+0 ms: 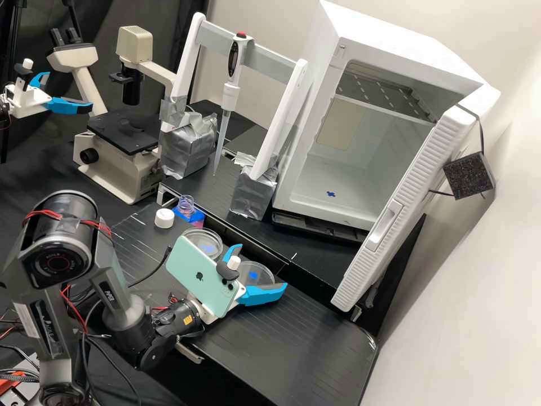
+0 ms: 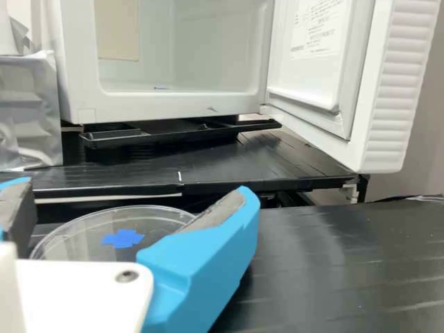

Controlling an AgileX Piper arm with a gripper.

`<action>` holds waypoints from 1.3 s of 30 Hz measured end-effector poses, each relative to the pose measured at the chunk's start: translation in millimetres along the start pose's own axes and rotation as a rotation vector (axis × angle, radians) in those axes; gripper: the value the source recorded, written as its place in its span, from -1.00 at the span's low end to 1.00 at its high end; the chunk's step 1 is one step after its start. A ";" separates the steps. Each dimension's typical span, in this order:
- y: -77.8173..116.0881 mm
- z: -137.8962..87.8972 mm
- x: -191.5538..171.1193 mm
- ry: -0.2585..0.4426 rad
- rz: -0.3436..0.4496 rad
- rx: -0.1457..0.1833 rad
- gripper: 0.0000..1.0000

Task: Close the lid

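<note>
My gripper (image 1: 262, 265) stands open over the lower black bench, its blue fingers spread on either side of a clear round dish (image 1: 264, 272) with a blue mark. The wrist view has the open gripper (image 2: 132, 192) too, the dish (image 2: 76, 234) lying flat between and beyond its fingers; whether they touch it I cannot tell. On the raised bench behind, the white cabinet (image 1: 285, 192) has its door (image 1: 394, 208) swung wide open to the right. The door (image 2: 399, 83) also stands open in the wrist view, beside the cabinet's opening (image 2: 180, 105), well beyond the gripper.
A second clear dish (image 1: 204, 242), a bottle (image 1: 189, 211) with a blue holder and a white cap (image 1: 164, 218) are left of the gripper. Behind stand a pipette (image 1: 229, 96) on a taped frame and a microscope (image 1: 121, 163). A step edge (image 1: 290, 263) divides the benches.
</note>
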 end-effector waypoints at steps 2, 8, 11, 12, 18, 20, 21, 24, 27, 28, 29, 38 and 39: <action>-0.2 0.4 0.2 -0.002 0.000 0.003 -1.00; -0.4 -0.2 0.8 -0.002 0.004 0.006 -1.00; -0.4 -0.2 0.8 -0.002 0.004 0.006 -1.00; -0.4 -0.2 0.8 -0.002 0.004 0.006 -1.00; -1.1 -1.1 1.4 0.001 0.003 0.008 -1.00; -1.1 -1.1 1.4 0.001 0.003 0.008 -1.00; -1.1 -1.1 1.4 0.001 0.003 0.008 -1.00; -0.8 -0.9 1.4 -0.001 0.006 0.009 1.00; -1.2 -2.0 2.6 -0.002 0.016 -0.012 1.00; -1.6 -2.2 2.6 -0.004 0.017 -0.018 1.00; -2.3 -2.4 2.4 -0.006 0.018 -0.024 1.00; 0.6 -5.8 -2.5 -0.008 0.053 -0.048 1.00; 2.2 -6.0 -4.0 -0.006 0.058 -0.049 1.00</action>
